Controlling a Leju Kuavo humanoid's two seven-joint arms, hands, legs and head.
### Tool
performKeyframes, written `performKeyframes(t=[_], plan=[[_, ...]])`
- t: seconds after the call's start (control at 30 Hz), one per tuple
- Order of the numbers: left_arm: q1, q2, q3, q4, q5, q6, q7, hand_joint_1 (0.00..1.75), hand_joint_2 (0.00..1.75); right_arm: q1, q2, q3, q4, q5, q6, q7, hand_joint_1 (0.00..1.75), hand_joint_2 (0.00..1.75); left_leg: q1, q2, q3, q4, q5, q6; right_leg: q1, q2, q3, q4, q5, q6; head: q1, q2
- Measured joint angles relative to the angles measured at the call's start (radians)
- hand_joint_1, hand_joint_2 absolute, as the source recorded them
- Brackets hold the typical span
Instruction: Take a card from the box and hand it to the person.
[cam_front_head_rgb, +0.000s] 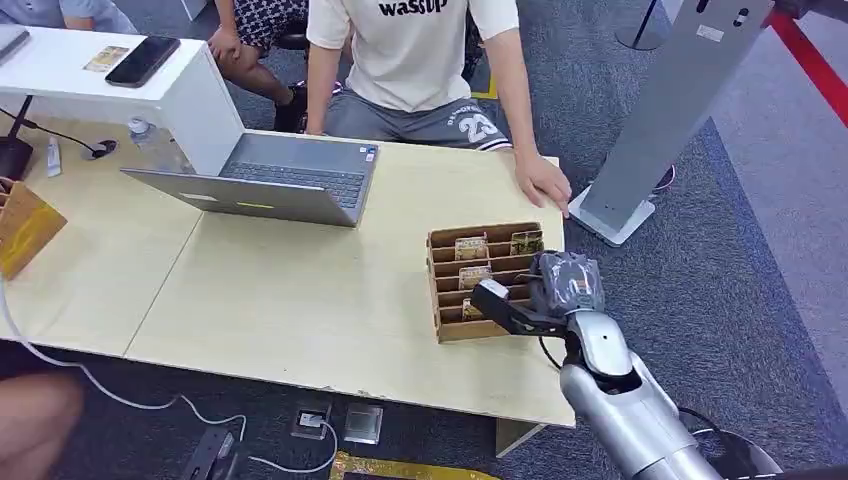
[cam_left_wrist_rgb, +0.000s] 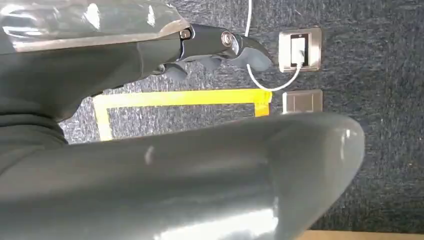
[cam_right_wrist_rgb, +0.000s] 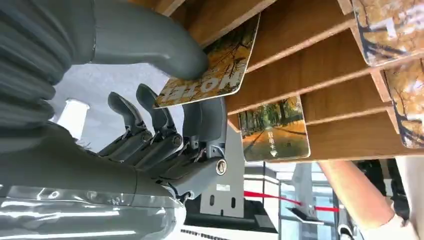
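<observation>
The brown slotted card box (cam_front_head_rgb: 436, 290) stands near the table's right edge, with several picture cards (cam_front_head_rgb: 470, 247) upright in its slots. My right hand (cam_front_head_rgb: 530, 300) is at the middle of the box's right side. In the right wrist view this hand (cam_right_wrist_rgb: 150, 145) pinches one autumn-picture card (cam_right_wrist_rgb: 210, 70) between thumb and a finger, at the edge of a wooden slot (cam_right_wrist_rgb: 310, 45). Another card (cam_right_wrist_rgb: 272, 130) sits two slots over. The person sits across the table, one hand (cam_front_head_rgb: 545, 185) resting flat near the box. My left hand (cam_left_wrist_rgb: 100, 65) hangs over the carpet, fingers (cam_left_wrist_rgb: 220, 42) apart and holding nothing.
An open laptop (cam_front_head_rgb: 270, 180) sits at the table's far middle. A white desk with a phone (cam_front_head_rgb: 143, 60) is at the back left, and a grey stand (cam_front_head_rgb: 670, 110) rises to the right of the table. Cables and floor sockets (cam_front_head_rgb: 340, 420) lie below the near edge.
</observation>
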Motion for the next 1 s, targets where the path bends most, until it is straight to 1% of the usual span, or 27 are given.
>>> performKeyframes(t=[0.13,0.3,0.37,0.43,0.47,0.53,0.63,0.77,0.87,1.0], plan=[[0.001,0.0,0.0,0.0,0.007,0.0,0.0,0.0,0.0,0.0,-0.008,-0.002,-0.035,-0.03,0.01,0.011,1.55,1.75,0.0,0.0,0.0,0.0,0.0,0.0,0.0,0.0,0.0,0.0,0.0,0.0,0.0,0.0],[0.003,0.0,0.0,0.0,0.008,0.002,0.006,0.0,0.0,-0.003,-0.034,-0.008,-0.127,-0.086,0.053,0.028,1.55,1.75,0.0,0.0,0.0,0.0,0.0,0.0,0.0,0.0,0.0,0.0,0.0,0.0,0.0,0.0],[0.004,0.0,0.0,0.0,0.011,0.005,0.008,0.0,0.0,-0.004,-0.044,-0.008,-0.164,-0.143,0.099,0.041,1.55,1.75,0.0,0.0,0.0,0.0,0.0,0.0,0.0,0.0,0.0,0.0,0.0,0.0,0.0,0.0],[0.005,0.002,0.0,0.0,0.017,0.006,0.01,0.0,0.0,-0.006,-0.058,-0.009,-0.219,-0.213,0.164,0.058,1.55,1.75,0.0,0.0,0.0,0.0,0.0,0.0,0.0,0.0,0.0,0.0,0.0,0.0,0.0,0.0],[0.005,0.002,0.0,0.0,0.018,0.006,0.01,0.0,0.0,-0.008,-0.063,-0.009,-0.236,-0.233,0.181,0.063,1.55,1.75,0.0,0.001,0.0,0.0,0.0,0.0,0.0,0.0,0.0,0.0,0.0,0.0,0.0,0.0],[0.005,0.004,0.0,0.0,0.022,0.006,0.01,0.0,0.0,-0.014,-0.083,-0.01,-0.318,-0.32,0.235,0.074,1.55,1.75,0.0,0.0,0.0,0.0,0.0,0.0,0.0,0.0,0.0,0.0,0.0,0.0,0.0,0.0],[0.006,0.005,0.0,0.0,0.025,0.004,0.01,0.0,0.0,-0.026,-0.097,-0.009,-0.399,-0.369,0.26,0.076,1.55,1.75,0.0,0.001,0.0,0.0,0.0,0.0,0.0,0.0,0.0,0.0,0.0,0.0,-0.001,0.0],[0.005,0.005,0.0,0.0,0.025,0.001,0.01,0.0,0.0,-0.027,-0.098,-0.007,-0.459,-0.374,0.226,0.027,1.55,1.75,0.0,0.0,0.0,0.0,0.0,0.0,0.0,0.0,0.0,0.0,0.0,0.0,-0.002,0.0],[0.005,0.005,0.0,0.0,0.024,-0.002,0.009,0.0,0.0,-0.029,-0.086,-0.005,-0.468,-0.375,0.154,-0.043,1.55,1.75,0.0,0.0,0.0,0.0,0.0,0.0,0.0,0.0,0.0,0.0,0.0,0.0,-0.001,0.0],[0.004,0.003,0.0,0.0,0.022,-0.003,0.008,0.0,0.0,-0.034,-0.059,-0.004,-0.441,-0.386,0.044,-0.141,1.55,1.75,0.0,0.0,0.0,0.0,0.0,0.0,0.0,0.0,0.0,0.0,0.0,0.0,0.0,0.0]])
